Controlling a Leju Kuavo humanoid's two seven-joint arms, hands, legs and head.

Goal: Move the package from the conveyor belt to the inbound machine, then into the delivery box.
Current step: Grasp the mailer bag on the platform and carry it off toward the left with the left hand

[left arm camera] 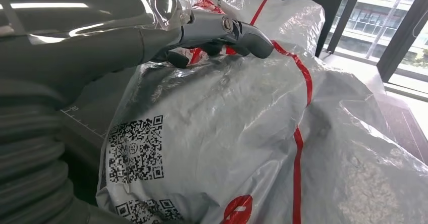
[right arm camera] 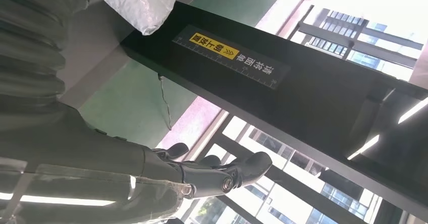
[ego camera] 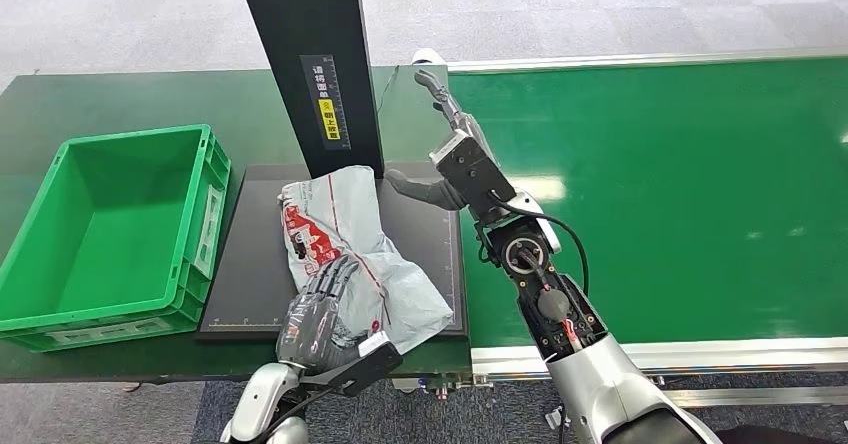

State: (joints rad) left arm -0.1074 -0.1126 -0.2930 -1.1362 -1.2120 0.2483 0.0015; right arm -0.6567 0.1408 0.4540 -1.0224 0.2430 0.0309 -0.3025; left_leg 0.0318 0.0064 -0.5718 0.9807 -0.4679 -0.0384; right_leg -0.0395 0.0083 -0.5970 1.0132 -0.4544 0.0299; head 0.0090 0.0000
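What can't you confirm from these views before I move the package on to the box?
- Whether the left robot hand actually grips the grey plastic mailer package with red stripes: the head view shows its back only, and the left wrist view its fingers alone.
- The package's lower QR label: cut off by the left wrist view's edge.
- The front left corner of the green plastic crate: cut off by the head view's left edge.

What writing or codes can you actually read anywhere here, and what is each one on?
Black post: a dark strip label of pale characters with a yellow patch, reading "请将面单朝上放置".
Package: two QR codes, not words; red print too crumpled to read.
Black platform: ruler marks with "20".
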